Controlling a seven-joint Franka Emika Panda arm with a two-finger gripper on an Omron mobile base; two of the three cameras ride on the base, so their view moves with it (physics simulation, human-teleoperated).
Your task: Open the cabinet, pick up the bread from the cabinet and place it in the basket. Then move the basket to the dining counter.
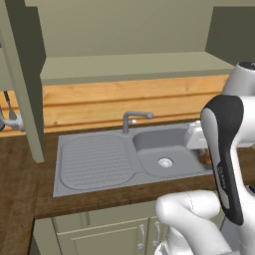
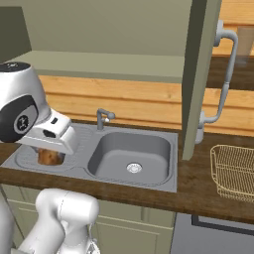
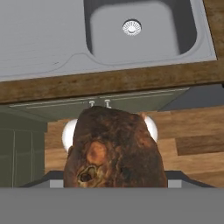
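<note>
My jaws grip the bread (image 3: 114, 148) above the sink (image 2: 133, 155). The basket (image 2: 233, 171) sits right of the sink.

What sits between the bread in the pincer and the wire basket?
In the right base view, the sink bowl and the open cabinet door lie between the bread held by the pincer and the basket.

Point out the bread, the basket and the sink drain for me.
bread (image 3: 114, 148): hand view, middle of its dark crust.
basket (image 2: 232, 173): right base view, wire mesh side wall.
sink drain (image 2: 134, 167): right base view, centre of the round strainer.
</note>
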